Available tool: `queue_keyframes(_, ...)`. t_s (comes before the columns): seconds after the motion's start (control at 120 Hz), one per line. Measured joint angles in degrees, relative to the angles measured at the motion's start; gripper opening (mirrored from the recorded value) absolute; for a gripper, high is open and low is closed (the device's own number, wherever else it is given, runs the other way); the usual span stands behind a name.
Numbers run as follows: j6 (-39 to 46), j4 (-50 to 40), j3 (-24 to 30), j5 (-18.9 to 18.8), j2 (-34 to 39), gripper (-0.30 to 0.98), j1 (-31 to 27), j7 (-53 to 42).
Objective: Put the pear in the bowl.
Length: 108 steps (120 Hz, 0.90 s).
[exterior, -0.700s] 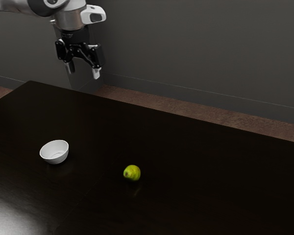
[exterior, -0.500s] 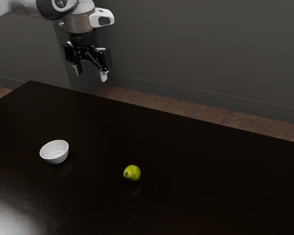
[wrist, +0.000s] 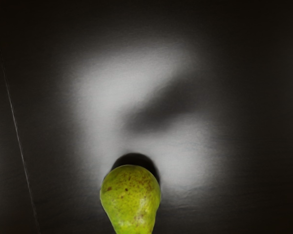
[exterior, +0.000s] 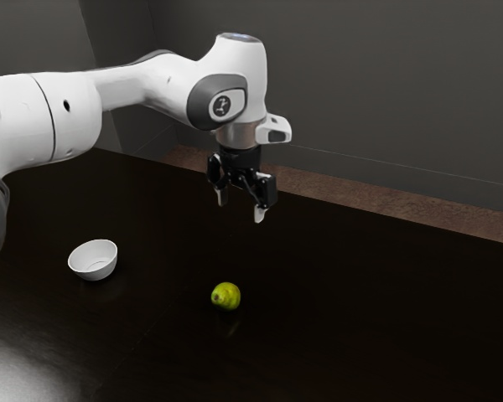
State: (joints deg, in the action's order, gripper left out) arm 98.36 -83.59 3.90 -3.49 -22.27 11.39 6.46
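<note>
Jaws apart, in the air above the green pear [exterior: 226, 296].
It lies on its side on the dark surface [exterior: 344, 318], well apart from the bowl [exterior: 94, 261], to the bowl's right in the exterior view.

At the exterior view's left, the arm [exterior: 67, 117] runs out past the picture's edge and hides part of the far edge of the table [exterior: 360, 335], whose near side and right end are cut off too. The mark on the arm's badge [exterior: 221, 105] is too small to make out, and the underside of the pear [exterior: 226, 296] is hidden (its narrow tip is cut off by the wrist view's edge). On the tabletop beyond the pear's broad end, a dark patch [wrist: 161, 107], perhaps a shadow, blurs into soft-edged glare [wrist: 105, 87].
</note>
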Motion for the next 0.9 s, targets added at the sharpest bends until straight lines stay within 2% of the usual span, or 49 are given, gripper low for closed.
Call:
queue_keyframes(0.158, 2.2, -7.0, -0.1, 1.8, 0.0, 0.69, 0.0, 0.3)
queue_keyframes(0.383, 8.0, -16.5, -0.2, 2.4, 1.5, 0.69, -0.4, 0.5)
queue_keyframes(0.9, 16.6, -17.8, -0.8, 2.7, -5.7, 0.69, -2.7, -1.1)
